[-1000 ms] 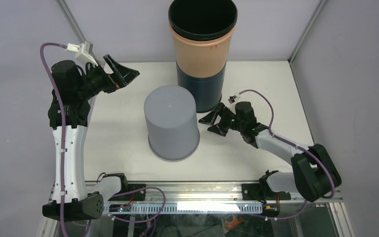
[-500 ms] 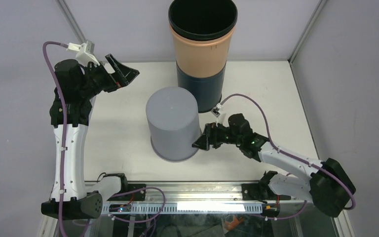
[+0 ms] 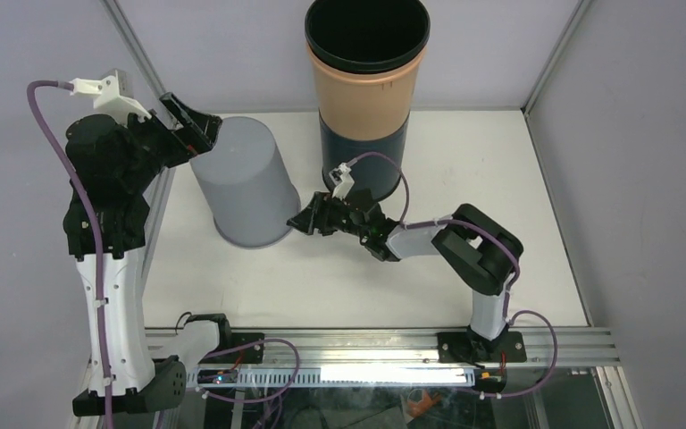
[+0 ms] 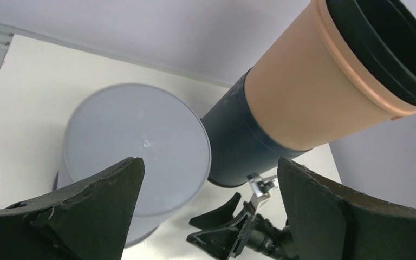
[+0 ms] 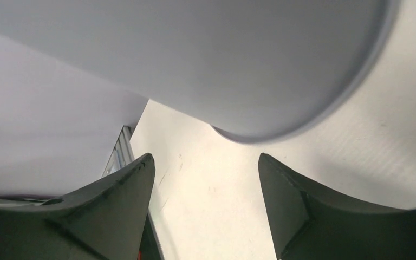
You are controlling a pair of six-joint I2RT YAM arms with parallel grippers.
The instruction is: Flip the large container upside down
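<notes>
now the right gripper (image 5: 206, 157) gapes beside the grey container (image 3: 243, 192), left gripper (image 4: 210, 162) spread wide.

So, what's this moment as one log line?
grey container: standing upside down | right hand: open, at rim | left hand: open, near base

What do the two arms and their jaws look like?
The left arm and right arm match: white links, black joints and bases, and broad black wedge-shaped jaws. A purple cable loops along each, ending at a small white bracket at the wrist.
</notes>
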